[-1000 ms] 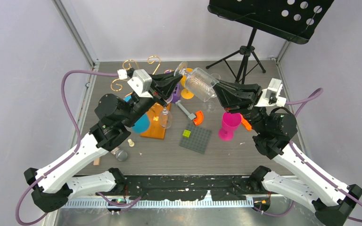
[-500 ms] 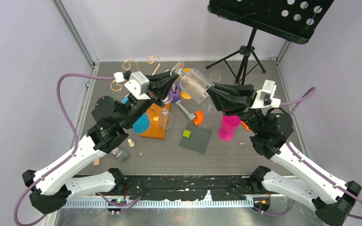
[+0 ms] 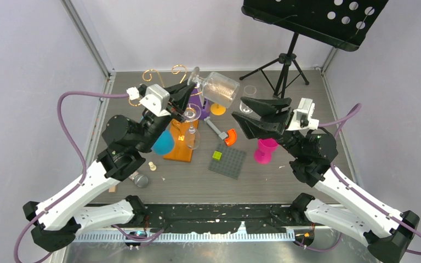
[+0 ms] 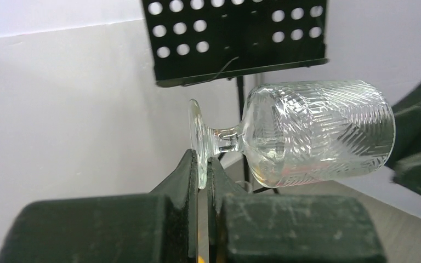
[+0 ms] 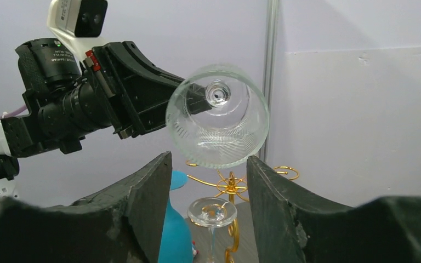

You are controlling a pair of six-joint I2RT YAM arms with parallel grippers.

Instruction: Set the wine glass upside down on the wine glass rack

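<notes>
As seen from above, the wine glass (image 3: 218, 89) is held sideways just right of the wine glass rack (image 3: 178, 69), its foot clamped in the left gripper (image 3: 193, 92); the right gripper (image 3: 243, 112) is spread, clear of it. At the left wrist, the foot is pinched edge-on. At the right wrist, the bowl is seen above the rack.

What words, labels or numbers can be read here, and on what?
No text can be read in any view.
Black motor housing on the left arm: small white print, too small to read.
Orange base of the wine glass rack: a small yellow mark, too blurred to tell if it is writing.
Wine glass, music stand: no lettering.
</notes>
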